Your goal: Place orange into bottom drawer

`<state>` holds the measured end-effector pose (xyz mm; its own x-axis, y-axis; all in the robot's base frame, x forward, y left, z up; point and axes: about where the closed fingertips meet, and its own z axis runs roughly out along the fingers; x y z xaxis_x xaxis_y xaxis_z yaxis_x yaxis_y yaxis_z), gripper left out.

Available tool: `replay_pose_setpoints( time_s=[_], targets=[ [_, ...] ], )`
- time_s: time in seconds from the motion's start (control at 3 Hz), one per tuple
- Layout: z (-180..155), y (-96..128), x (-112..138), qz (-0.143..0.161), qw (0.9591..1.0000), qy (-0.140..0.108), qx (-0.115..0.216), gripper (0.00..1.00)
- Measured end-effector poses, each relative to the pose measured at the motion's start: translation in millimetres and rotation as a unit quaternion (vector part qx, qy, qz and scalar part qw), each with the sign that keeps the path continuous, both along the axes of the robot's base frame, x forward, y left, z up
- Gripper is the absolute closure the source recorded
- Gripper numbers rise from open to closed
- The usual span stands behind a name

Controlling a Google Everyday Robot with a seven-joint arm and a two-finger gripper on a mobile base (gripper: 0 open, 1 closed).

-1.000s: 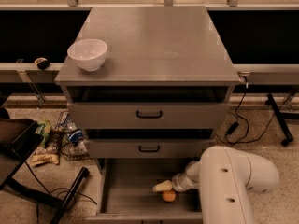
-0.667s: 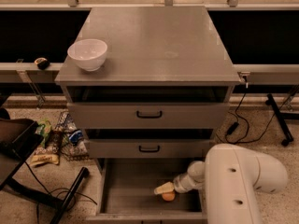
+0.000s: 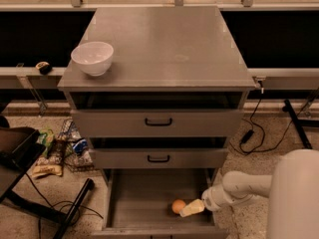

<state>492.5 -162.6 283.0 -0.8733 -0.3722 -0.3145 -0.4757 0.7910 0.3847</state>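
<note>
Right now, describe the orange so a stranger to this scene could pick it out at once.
Find the grey cabinet with three drawers; its bottom drawer is pulled open. On that drawer's floor, near the front, lies the orange, close beside the gripper. It is the only small round orange-coloured thing, far smaller than the white bowl on top.

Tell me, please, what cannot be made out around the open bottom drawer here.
- The tool inside the bottom drawer: contact with the orange unclear, since they overlap in the camera view.
- Bottom drawer's front: cut off by the lower edge.
- The arm: cut off by the right edge.
</note>
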Motion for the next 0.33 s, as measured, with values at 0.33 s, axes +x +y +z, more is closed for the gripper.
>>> replay_pose_setpoints(
  time_s=[0.33],
  targets=[
    [74.5,-22.5,-29.9,0.029,0.9989,-0.034,0.011,0.0]
  ],
)
